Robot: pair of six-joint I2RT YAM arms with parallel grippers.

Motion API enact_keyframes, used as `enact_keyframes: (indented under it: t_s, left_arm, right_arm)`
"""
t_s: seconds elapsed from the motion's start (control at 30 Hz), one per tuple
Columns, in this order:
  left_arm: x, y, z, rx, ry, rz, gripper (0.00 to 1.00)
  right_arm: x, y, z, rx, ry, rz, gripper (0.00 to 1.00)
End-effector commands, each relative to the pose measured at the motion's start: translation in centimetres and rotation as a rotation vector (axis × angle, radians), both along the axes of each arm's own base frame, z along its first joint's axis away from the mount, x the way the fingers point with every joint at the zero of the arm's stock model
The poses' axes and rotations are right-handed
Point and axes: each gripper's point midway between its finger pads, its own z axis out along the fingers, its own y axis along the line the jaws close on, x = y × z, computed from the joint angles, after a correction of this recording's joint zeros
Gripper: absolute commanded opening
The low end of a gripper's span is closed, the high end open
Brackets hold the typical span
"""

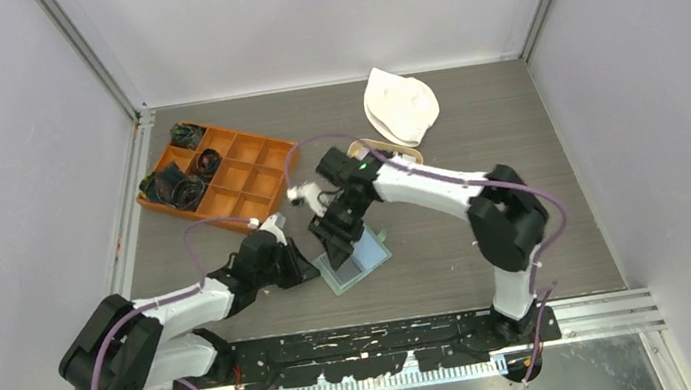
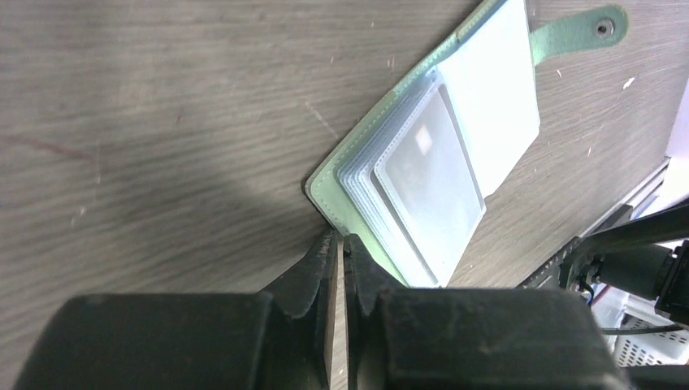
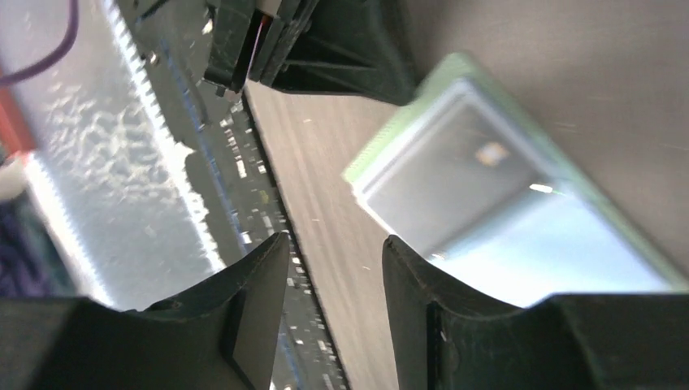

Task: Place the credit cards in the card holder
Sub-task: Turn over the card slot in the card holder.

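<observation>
1. The card holder (image 1: 365, 259) lies open on the table (image 2: 162, 122), just ahead of the arm bases, with its snap strap (image 2: 581, 28) on the side away from the left gripper (image 2: 340, 244).
2. Left gripper: fingers together with only a slit between them, tips against the holder's near green corner. Can't tell whether they nip the cover or just brace it.
3. Right gripper (image 3: 335, 244): fingers apart, nothing between them, hanging just over the holder's open face.
4. One grey card (image 2: 426, 183) with a chip sits inside the front clear sleeve and looks fully seated.
5. My read: this is the tail end of one insertion, with more cards to go. The other cards aren't visible, and the tan tray (image 1: 405, 154) is mostly hidden behind the right arm.
6. Next move calls for an edge grip on a thin flat card and a shallow entry lined up with a free sleeve mouth. The left gripper must pin the holder so it doesn't slide.
</observation>
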Motion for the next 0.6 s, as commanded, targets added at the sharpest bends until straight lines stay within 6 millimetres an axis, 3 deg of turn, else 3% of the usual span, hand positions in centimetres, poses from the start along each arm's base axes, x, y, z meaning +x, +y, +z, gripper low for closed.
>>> enact_keyframes:
  t_s: [0.0,0.07,0.1,0.13,0.17,0.23,0.3,0.37,0.47,0.57]
  left_arm:
    - [2.8,-1.4,2.0,-0.013,-0.109,-0.029,0.09]
    - [3.1,-1.4,2.5,-0.011,-0.128,-0.034,0.11]
    - [3.2,-1.4,2.9,-0.009,-0.141,-0.037,0.13]
    - [3.3,-1.2,3.2,-0.002,-0.157,-0.041,0.14]
    - [3.3,-1.0,3.5,0.013,-0.175,-0.051,0.16]
    - [3.3,-0.5,4.1,0.038,-0.204,-0.059,0.21]
    - [3.4,-0.2,5.3,0.047,-0.251,-0.070,0.26]
    - [3.4,0.0,6.2,0.045,-0.290,-0.077,0.37]
    - [3.2,0.2,7.3,0.016,-0.348,-0.079,0.48]
    - [3.1,0.3,8.0,-0.022,-0.397,-0.065,0.57]
  right_arm:
    - [8.2,-3.8,7.4,0.071,-0.409,-0.135,0.52]
    - [12.1,-6.5,9.5,0.033,-0.648,-0.221,0.53]
    - [14.0,-8.0,10.7,0.005,-0.785,-0.258,0.62]
    - [15.7,-9.4,12.0,-0.026,-0.910,-0.299,0.88]
    - [18.0,-10.9,13.5,-0.056,-1.038,-0.407,0.98]
    - [20.5,-13.2,15.1,-0.067,-1.103,-0.601,1.00]
    - [20.6,-13.0,14.7,0.015,-0.890,-0.647,0.97]
    - [20.6,-12.4,12.2,0.064,-0.674,-0.664,0.88]
    - [21.0,-12.8,8.7,0.009,-0.597,-0.726,0.81]
    - [22.3,-14.5,6.3,-0.064,-0.532,-0.878,0.76]
